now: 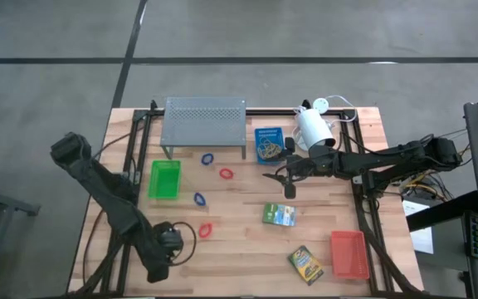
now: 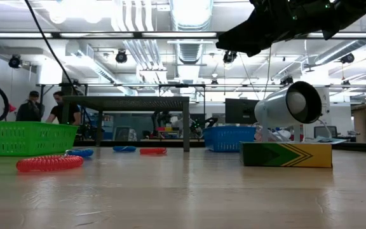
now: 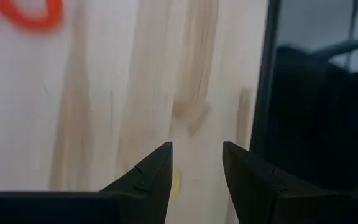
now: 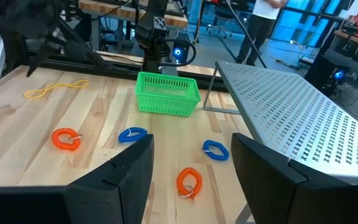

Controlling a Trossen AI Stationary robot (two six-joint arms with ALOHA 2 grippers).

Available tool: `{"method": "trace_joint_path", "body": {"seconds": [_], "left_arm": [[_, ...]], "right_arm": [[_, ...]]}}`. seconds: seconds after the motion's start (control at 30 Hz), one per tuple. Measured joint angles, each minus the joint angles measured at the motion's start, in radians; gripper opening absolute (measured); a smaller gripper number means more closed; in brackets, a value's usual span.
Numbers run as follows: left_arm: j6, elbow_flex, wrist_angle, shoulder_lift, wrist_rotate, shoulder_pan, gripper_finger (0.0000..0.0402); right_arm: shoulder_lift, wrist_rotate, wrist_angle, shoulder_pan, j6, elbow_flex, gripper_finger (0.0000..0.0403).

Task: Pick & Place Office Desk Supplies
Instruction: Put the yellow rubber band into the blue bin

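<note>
Rubber bands (image 1: 265,148) in blue tray (image 1: 270,133)

Both grippers (image 1: 166,264) (image 1: 279,177) open, empty

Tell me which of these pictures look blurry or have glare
Left wrist view: table grain and the red loop are soft, only the left hand is sharp. Low view: bright ceiling lights glare along the top, the near tabletop is blurred. Right wrist view: crisp on the green tray. High view: evenly lit, no glare.
</note>
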Motion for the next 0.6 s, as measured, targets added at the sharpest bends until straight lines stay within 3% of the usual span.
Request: {"method": "trace_joint_path", "body": {"seconds": [0.27,0.6], "left_arm": [[-0.037,0.000,-0.077,0.102,0.170,-0.043,0.0143],[-0.001,0.000,-0.116,0.203,0.222,-0.074,0.0128]], "right_arm": [[0.000,0.000,0.000,0.000,-0.001,0.000,0.0212],[0.000,0.000,0.000,0.000,-0.001,0.000,0.0212]]}}
